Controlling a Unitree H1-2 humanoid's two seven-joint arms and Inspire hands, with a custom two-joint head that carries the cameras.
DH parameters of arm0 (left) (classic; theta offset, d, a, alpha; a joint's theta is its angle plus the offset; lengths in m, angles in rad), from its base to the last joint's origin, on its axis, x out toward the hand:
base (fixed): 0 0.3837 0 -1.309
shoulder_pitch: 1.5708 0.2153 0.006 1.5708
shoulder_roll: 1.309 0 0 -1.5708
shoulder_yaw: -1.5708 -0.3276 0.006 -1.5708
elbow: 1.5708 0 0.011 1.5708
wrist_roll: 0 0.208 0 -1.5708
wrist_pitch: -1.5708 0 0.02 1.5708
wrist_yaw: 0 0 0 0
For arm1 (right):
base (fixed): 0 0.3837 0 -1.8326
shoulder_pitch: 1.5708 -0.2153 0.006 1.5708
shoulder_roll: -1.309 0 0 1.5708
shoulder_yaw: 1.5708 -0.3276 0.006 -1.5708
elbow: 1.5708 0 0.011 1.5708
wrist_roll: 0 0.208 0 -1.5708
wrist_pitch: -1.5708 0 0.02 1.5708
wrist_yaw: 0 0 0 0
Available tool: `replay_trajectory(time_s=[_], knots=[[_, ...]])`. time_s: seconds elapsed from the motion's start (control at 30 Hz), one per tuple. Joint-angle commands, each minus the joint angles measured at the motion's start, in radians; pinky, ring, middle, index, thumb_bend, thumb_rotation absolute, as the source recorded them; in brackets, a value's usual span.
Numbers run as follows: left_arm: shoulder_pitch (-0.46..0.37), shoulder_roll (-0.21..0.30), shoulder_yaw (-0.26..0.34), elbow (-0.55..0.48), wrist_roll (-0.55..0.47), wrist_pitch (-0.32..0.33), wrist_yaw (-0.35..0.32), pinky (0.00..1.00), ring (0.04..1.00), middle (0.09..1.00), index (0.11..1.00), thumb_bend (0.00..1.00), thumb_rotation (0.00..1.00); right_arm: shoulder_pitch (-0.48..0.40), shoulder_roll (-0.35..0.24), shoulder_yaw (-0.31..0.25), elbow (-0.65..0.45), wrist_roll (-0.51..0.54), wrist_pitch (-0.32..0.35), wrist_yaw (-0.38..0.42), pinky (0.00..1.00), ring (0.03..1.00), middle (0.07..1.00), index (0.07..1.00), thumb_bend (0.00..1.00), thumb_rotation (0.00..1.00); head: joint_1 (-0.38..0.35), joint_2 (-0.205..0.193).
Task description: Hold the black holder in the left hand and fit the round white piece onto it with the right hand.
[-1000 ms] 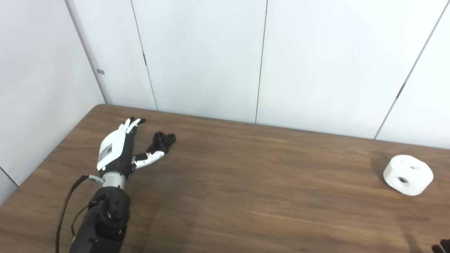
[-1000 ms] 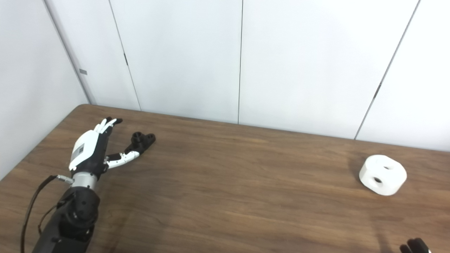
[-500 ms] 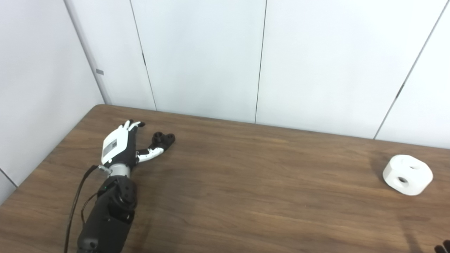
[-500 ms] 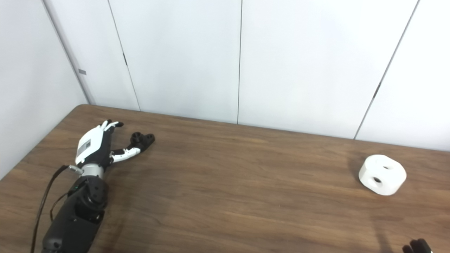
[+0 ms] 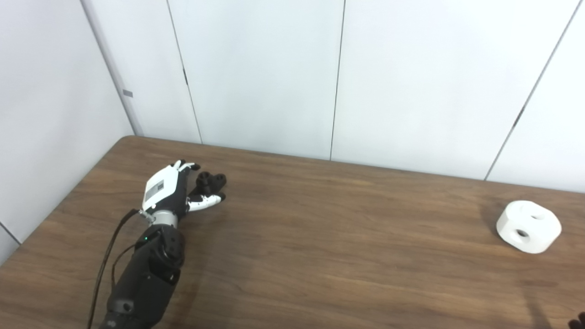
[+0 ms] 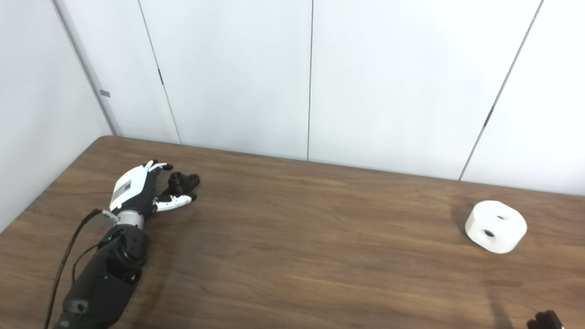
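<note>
At the worktop's far left, your left hand, fingers apart, is closing around the holder, grasp imminent.

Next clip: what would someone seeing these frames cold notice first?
Probably the left hand at the table's far left, fingers spread around the small black holder without lifting it. Next, the round white piece with its two holes, lying alone at the far right edge. Only dark fingertips of the right hand show at the bottom right corner.
</note>
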Motion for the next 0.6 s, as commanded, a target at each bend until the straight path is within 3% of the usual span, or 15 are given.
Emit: replay_trajectory(time_s=[0.0, 0.23, 0.57], knots=[[-0.049, 0.030, 0.000, -0.011, 0.004, 0.000, 0.013, 0.97, 1.000, 0.968, 0.842, 0.83, 0.38, 0.003, 0.041, 0.021, 0.059, -0.007, 0.066, -0.015, 0.99, 0.988, 0.983, 0.966, 0.68, 0.90, -0.002, 0.002], [-0.056, 0.035, 0.000, 0.020, 0.003, -0.002, 0.044, 0.97, 1.000, 0.974, 0.847, 0.81, 0.35, 0.002, 0.046, 0.021, 0.064, -0.011, 0.054, -0.016, 0.96, 0.974, 0.973, 0.959, 0.69, 0.88, -0.001, 0.002], [-0.063, 0.051, -0.025, 0.032, 0.014, 0.017, 0.035, 0.98, 1.000, 0.966, 0.829, 0.81, 0.35, -0.002, 0.043, 0.021, 0.069, -0.020, 0.047, -0.015, 0.97, 0.981, 0.975, 0.970, 0.68, 0.89, -0.008, 0.006]])
